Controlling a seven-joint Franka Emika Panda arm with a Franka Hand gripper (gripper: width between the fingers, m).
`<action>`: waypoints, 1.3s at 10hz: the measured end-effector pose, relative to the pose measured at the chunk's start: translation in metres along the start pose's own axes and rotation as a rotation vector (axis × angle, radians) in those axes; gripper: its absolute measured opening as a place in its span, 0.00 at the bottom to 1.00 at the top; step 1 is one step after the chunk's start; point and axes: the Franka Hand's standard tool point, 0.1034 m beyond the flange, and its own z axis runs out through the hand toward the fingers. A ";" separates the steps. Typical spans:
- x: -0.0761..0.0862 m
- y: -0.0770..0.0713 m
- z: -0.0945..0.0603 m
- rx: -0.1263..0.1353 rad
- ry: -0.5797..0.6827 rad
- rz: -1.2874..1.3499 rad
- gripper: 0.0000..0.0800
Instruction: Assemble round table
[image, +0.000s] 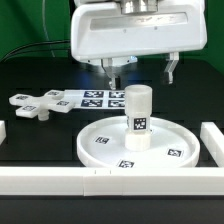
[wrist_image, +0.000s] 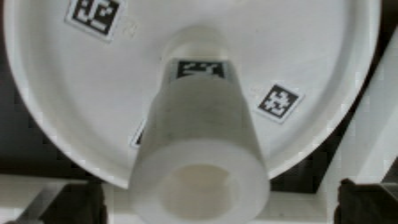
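- The post (image: 138, 108) stands upright in the disc (image: 98, 150) hub, perhaps only loosely seated.
- My fingers (image: 112, 71) hang wide above it, holding nothing; coming down off-centre could topple it.
- The cross piece (image: 33, 106) lies apart, on the exterior view's left.

Smooth white plastic, faintly glossy, forms the rimmed disc (image: 170, 135), the cylinder post (image: 138, 105) and the cross-shaped piece (image: 33, 104); the black surface (image: 40, 145) beneath looks matt.

light: bright, even | shadows: soft | wrist view: post (wrist_image: 199, 130) blurred near lens
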 end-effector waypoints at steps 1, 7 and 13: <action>-0.001 -0.002 0.000 0.021 -0.095 -0.014 0.81; -0.003 0.004 0.015 0.037 -0.170 -0.014 0.81; -0.004 0.004 0.020 0.035 -0.161 -0.036 0.51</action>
